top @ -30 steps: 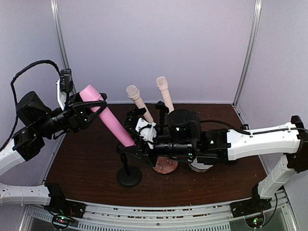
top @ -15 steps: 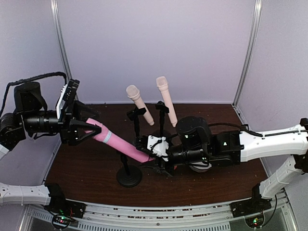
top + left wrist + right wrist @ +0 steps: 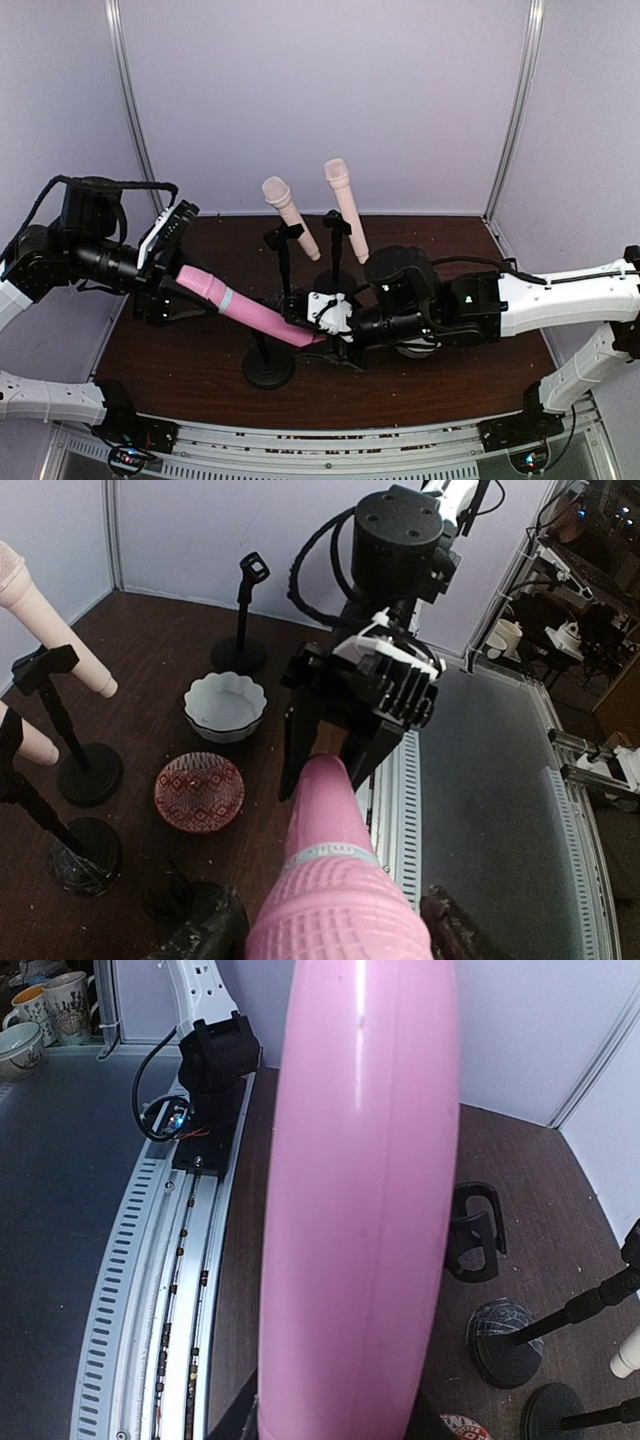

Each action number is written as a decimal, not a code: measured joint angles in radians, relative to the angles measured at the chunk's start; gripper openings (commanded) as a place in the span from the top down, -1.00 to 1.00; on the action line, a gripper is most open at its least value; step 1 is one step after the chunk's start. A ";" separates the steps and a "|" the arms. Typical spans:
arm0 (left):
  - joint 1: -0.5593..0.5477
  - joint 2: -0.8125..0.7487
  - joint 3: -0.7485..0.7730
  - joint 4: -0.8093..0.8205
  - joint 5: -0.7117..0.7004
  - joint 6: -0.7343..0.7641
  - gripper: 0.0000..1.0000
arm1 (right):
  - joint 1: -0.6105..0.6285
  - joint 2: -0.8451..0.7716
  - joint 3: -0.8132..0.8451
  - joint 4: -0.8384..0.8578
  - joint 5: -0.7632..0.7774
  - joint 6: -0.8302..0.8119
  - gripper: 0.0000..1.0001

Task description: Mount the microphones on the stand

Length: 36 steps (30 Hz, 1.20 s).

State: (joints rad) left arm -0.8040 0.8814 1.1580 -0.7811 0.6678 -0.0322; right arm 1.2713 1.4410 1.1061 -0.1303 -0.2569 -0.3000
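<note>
The pink microphone [image 3: 245, 308] hangs almost level above the table, head to the left. My left gripper [image 3: 180, 288] is shut on its ribbed head [image 3: 335, 900]. My right gripper [image 3: 322, 333] is shut on its tail end [image 3: 325, 770]. The microphone crosses just over the front stand [image 3: 268, 372]. In the right wrist view the shaft [image 3: 360, 1180] fills the middle, and the stand's empty clip [image 3: 475, 1230] sits beside it, apart. Two cream microphones [image 3: 290, 215] [image 3: 345, 205] sit clipped on the back stands, heads up.
A white bowl [image 3: 225, 705] and a red patterned bowl [image 3: 200, 792] lie on the table under my right arm. Another empty stand [image 3: 245, 610] stands beyond the white bowl. The slotted rail [image 3: 150, 1290] runs along the near edge. Walls close the back and sides.
The pink microphone has swung down from steeply head-up to almost level. My left gripper dropped lower and leftward with the head. My right gripper kept hold of the tail end.
</note>
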 measured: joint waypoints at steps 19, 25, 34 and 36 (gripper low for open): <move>0.000 0.002 -0.002 0.045 0.038 -0.008 -0.36 | 0.000 0.007 0.002 -0.039 -0.033 -0.015 0.90; 0.000 0.003 -0.002 0.035 0.032 0.009 -0.33 | 0.000 0.007 0.005 -0.040 -0.034 -0.015 0.90; 0.000 0.008 -0.002 -0.007 0.025 0.049 0.05 | 0.000 0.015 0.016 -0.042 -0.034 -0.015 0.88; 0.000 0.008 -0.002 -0.008 0.029 0.055 0.28 | 0.000 0.019 0.018 -0.043 -0.033 -0.014 0.74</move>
State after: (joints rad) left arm -0.8040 0.8894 1.1564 -0.7895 0.6964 0.0231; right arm 1.2713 1.4605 1.1236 -0.1738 -0.2897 -0.3145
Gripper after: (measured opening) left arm 0.492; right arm 0.317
